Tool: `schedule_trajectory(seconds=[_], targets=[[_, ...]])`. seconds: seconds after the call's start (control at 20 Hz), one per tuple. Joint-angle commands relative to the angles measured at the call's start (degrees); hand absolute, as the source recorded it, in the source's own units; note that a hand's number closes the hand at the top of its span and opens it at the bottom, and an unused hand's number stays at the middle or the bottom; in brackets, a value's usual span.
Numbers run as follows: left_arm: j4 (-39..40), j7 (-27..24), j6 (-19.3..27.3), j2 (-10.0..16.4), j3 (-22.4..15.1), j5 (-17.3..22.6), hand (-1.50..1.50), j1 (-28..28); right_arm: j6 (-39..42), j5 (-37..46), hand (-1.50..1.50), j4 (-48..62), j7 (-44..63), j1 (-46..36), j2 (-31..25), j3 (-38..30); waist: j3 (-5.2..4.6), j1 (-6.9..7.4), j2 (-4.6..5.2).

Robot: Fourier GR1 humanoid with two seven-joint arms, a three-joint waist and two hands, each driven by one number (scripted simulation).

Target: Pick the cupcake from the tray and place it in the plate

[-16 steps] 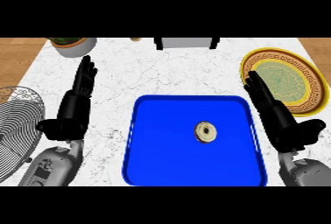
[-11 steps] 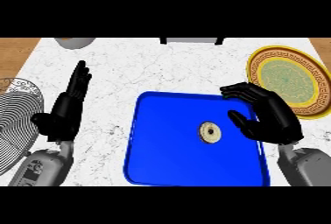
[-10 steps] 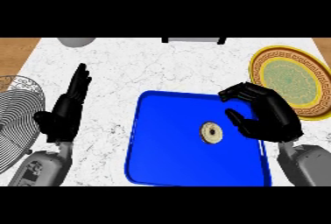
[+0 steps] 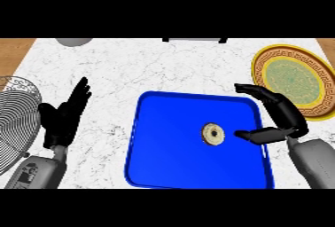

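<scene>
A small round cupcake (image 4: 212, 134), tan with a dark rim, sits near the middle of the blue tray (image 4: 163, 155). My right hand (image 4: 282, 119) hovers over the tray's right edge, just right of the cupcake. Its fingers arch over toward the far side and its thumb points at the cupcake, with a gap between; it holds nothing. The yellow plate (image 4: 294, 80) with a green patterned centre lies at the far right, beyond that hand. My left hand (image 4: 64, 116) rests open left of the tray, fingers up.
A round wire rack (image 4: 14, 119) lies at the left edge of the white marble counter. A grey plant pot (image 4: 73, 41) shows at the far left top, and a dark-edged object (image 4: 195, 40) at the top centre.
The view has shifted, with tray and cupcake now further right. My right hand has dropped nearer the cupcake with its thumb swung toward it. The left hand has drawn back a little and turned.
</scene>
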Motion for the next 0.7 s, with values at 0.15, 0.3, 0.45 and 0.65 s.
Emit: schedule_trajectory(seconds=[0.15,0.3,0.45,0.65], targets=[[1.4,1.9,-2.8,1.3,1.6,0.5,0.0,-0.5,4.6,13.9,-1.5,14.1,-13.4,-5.7,-2.3,4.7,-0.07,-0.68,-0.46],[1.8,-0.4,-2.5,0.1,2.4,-0.2,0.0,1.5,3.6,18.5,-1.5,16.9,-12.5,-7.5,-0.9,6.0,-0.11,-1.0,-0.57],[-0.2,4.0,-4.1,2.2,5.5,1.0,0.0,0.8,6.8,17.8,-1.5,7.9,-7.2,-5.6,-4.7,3.6,-0.15,-1.87,-0.89],[3.7,-2.5,-7.2,1.1,6.1,0.7,0.0,2.4,7.3,21.7,-1.5,6.8,0.0,-10.1,-2.7,4.9,-0.18,-1.71,-0.83]])
